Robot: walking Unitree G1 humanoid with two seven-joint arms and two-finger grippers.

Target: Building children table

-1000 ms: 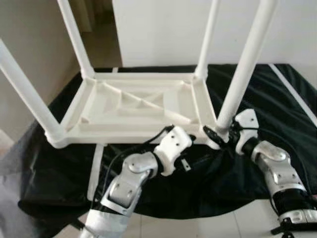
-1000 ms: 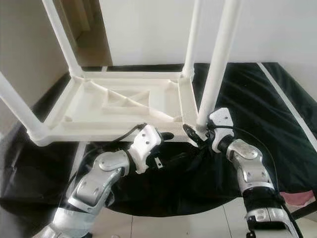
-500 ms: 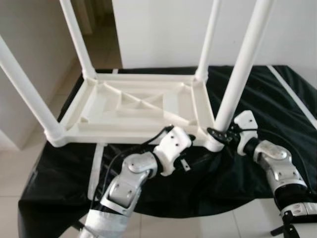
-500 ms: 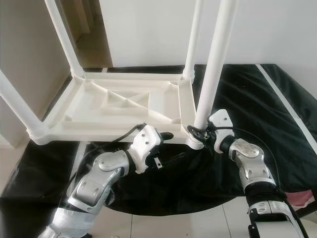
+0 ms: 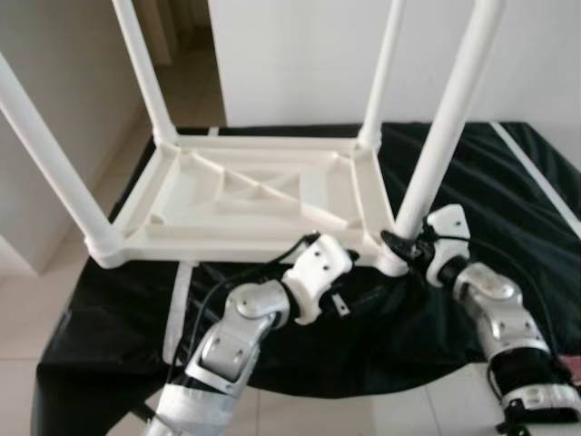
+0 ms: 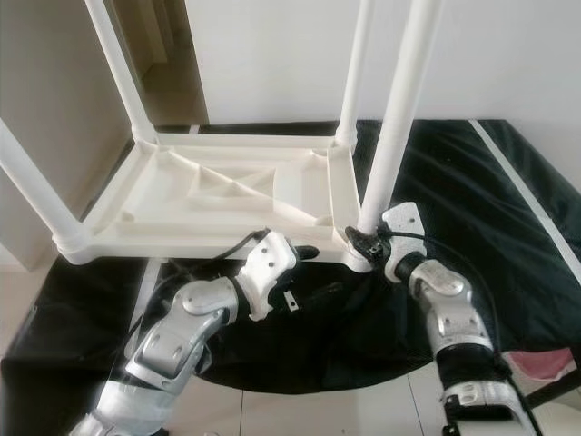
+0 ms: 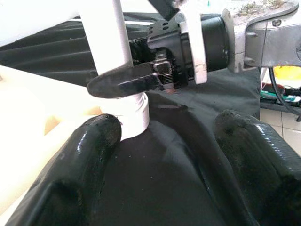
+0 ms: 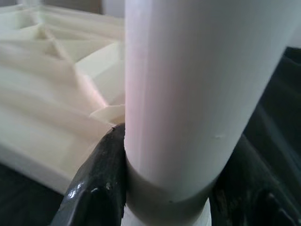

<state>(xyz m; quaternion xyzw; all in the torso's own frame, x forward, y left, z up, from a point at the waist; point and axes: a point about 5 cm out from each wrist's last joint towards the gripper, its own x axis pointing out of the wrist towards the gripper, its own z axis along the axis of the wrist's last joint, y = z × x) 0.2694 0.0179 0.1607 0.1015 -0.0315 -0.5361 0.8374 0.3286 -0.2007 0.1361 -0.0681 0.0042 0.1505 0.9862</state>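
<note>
The white children's table (image 5: pixel 254 195) lies upside down on a black cloth (image 5: pixel 508 182), its legs pointing up. My right gripper (image 5: pixel 399 247) is shut on the base of the near right leg (image 5: pixel 445 118), just above its socket at the table corner. In the right wrist view the leg (image 8: pixel 188 94) sits tight between both black fingers (image 8: pixel 101 183). My left gripper (image 5: pixel 356 266) is open, low on the cloth at the table's front edge, just left of that corner. In the left wrist view its fingers (image 7: pixel 80 165) stand wide apart, one beside the leg socket (image 7: pixel 134 117).
A white wall stands behind the table and a doorway opens at the far left (image 5: pixel 182 54). A loose white strip (image 5: pixel 179 300) lies on the cloth under the table's front left. Tiled floor (image 5: pixel 64 300) borders the cloth, and a pink object (image 6: pixel 536 363) lies at the right.
My right forearm has swung slightly inward toward the leg, with the gripper staying on the leg's base. The view has barely shifted. The left arm and the table have stayed put.
</note>
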